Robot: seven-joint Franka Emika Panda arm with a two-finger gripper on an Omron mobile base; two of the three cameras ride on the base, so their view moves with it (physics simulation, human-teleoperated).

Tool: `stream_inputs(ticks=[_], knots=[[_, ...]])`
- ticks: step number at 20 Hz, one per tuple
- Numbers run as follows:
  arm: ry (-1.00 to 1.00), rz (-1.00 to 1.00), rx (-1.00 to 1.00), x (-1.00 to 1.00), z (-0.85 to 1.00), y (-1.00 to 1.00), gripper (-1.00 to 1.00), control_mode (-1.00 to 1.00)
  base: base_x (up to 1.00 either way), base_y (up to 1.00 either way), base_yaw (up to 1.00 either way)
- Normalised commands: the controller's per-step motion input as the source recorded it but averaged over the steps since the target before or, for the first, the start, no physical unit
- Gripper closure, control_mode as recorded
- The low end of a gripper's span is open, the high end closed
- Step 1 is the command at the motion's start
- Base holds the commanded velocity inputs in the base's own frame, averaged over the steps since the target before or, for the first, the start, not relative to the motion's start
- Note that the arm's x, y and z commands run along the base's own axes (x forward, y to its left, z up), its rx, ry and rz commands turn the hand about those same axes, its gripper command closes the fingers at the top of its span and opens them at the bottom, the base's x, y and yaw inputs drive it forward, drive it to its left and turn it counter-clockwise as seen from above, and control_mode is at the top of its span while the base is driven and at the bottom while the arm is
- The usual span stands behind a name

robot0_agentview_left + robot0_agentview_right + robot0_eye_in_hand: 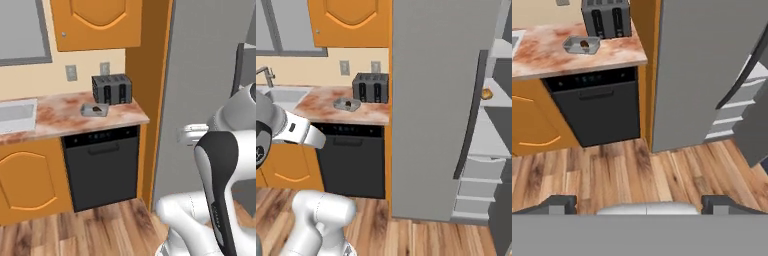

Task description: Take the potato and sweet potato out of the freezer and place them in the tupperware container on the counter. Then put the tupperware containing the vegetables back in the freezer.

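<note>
The gripper (640,202) stands fully open and empty, aimed at the floor before the dishwasher (597,107). The potato (486,93) rests on a shelf of the open freezer (441,100), up and right of the gripper. The sweet potato (97,108) lies in the tupperware container (95,110) on the counter (60,117), so the next reach likely runs rightward into the freezer.

The freezer (441,100) door hides most shelves; the potato (486,93) peeks past its edge. The tupperware's (94,110) dark contents are too small to identify.
</note>
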Motion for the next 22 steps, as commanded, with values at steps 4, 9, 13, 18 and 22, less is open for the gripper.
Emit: stream_inputs(ticks=[4,9,13,18,22], knots=[[0.00,0.00,0.00,0.00,0.00,0.00,-1.00,1.00,0.27,-1.00,0.02],[0.00,0.00,0.00,0.00,0.00,0.00,-1.00,1.00,0.50,-0.99,0.06],[0.00,0.00,0.00,0.00,0.00,0.00,-1.00,1.00,0.76,-0.81,0.08],[0.00,0.00,0.00,0.00,0.00,0.00,-1.00,1.00,0.78,-0.63,0.08],[0.00,0.00,0.00,0.00,0.00,0.00,-1.00,1.00,0.44,-0.65,0.10]])
